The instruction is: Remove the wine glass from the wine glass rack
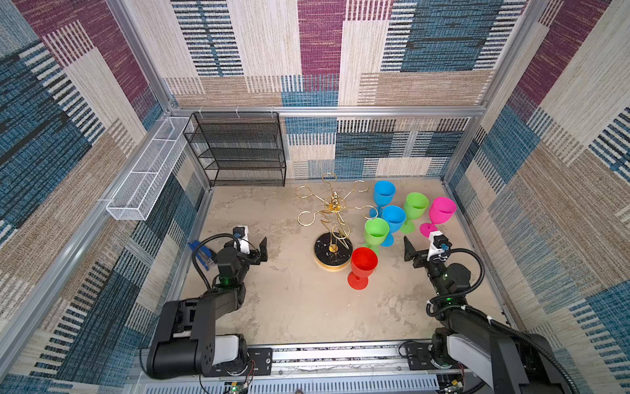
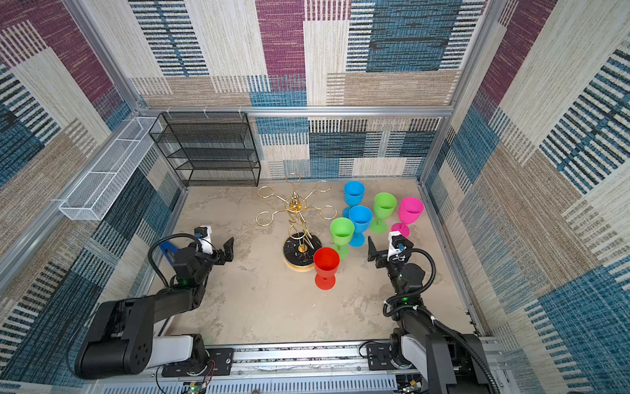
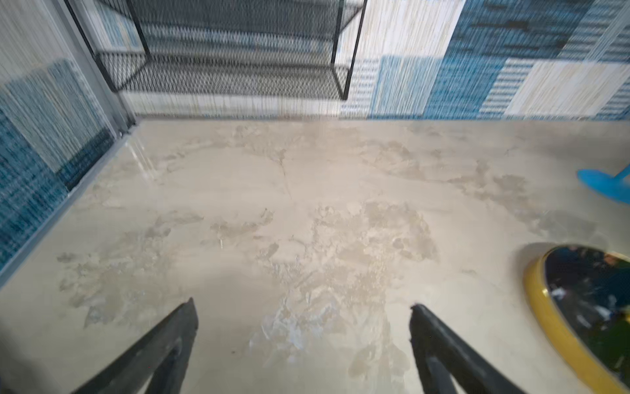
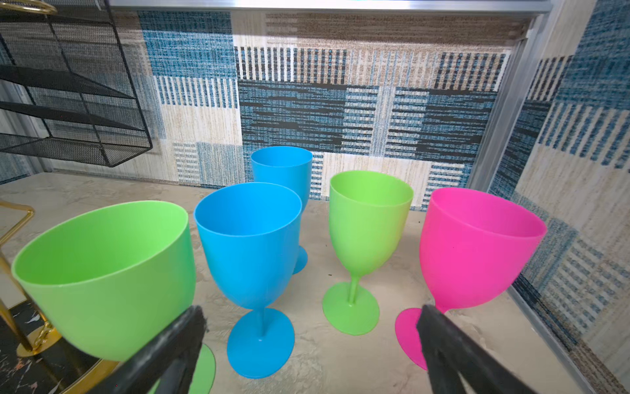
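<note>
On the beige marbled table [image 1: 289, 307], near the centre in both top views, the gold wire tree-shaped wine glass rack [image 1: 334, 204] w/ round black marbled base is seen standing upright. All six ring-ended arms are found empty: no glass is hung on it.

Six plastic glasses are stood rims-up on the table to the rack's right. A red wine glass [image 1: 364, 264] is placed just beside the base, nearest the robot. A green wine glass [image 1: 376, 232] and a blue wine glass [image 1: 393, 216] are set close together behind it. A second blue wine glass [image 1: 384, 192], a second green wine glass [image 1: 416, 204] and a pink wine glass [image 1: 442, 209] are set further back.

The left hand [image 3: 303, 308] is held spread wide over bare table, left of the rack, w/ nothing in it. The right hand [image 4: 312, 312] is likewise spread and empty; it is pointed at the cluster, near the pink glass's foot, but closed on nothing.

Judged from this layout, the removal looks done: nothing is left on the rack to take off, and no glass is gripped. Whether any further step is wanted can't be told from these views.
</note>
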Controlling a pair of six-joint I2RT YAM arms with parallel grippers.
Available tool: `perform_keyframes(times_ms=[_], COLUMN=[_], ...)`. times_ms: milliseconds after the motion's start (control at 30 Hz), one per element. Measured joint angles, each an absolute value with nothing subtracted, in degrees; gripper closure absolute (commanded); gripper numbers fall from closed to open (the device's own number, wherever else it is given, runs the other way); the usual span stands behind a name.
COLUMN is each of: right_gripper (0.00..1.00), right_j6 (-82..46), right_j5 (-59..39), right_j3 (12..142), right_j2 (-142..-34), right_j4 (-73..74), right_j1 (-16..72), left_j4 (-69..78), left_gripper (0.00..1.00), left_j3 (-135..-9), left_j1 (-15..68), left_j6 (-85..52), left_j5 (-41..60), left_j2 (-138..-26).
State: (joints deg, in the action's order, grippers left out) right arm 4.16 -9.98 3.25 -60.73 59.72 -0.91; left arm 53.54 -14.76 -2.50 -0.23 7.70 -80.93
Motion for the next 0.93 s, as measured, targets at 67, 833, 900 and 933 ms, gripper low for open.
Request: perform_keyframes(times_ms=[67, 833, 900, 933], right_gripper=[0.01, 0.01, 0.01, 0.01], right_j6=[4.16, 4.58, 4.58, 4.58], right_j5=[-10.63, -13.52, -13.52, -13.52], right_j3=[3.11, 3.36, 3.36, 3.36], right_j2=[-62.57, -71.81, -71.92, -72.01], right_j4=[61.60, 71.83, 72.34, 72.53], right_j1=[-1.02, -1.34, -1.34, -1.34], left_j4=[58.28, 61.32, 61.14, 61.06], left_gripper=[0.01, 0.01, 0.01, 0.01], left_j3=[-13.23, -14.79, -14.96, -15.16], left_j1=[-2.52, -0.27, -0.27, -0.27], left_j6=[-0.25, 0.19, 0.16, 0.14], left_j5=[6.17, -1.19, -1.69, -2.28], left_j2=[-86.63, -87.29, -87.29, -87.29])
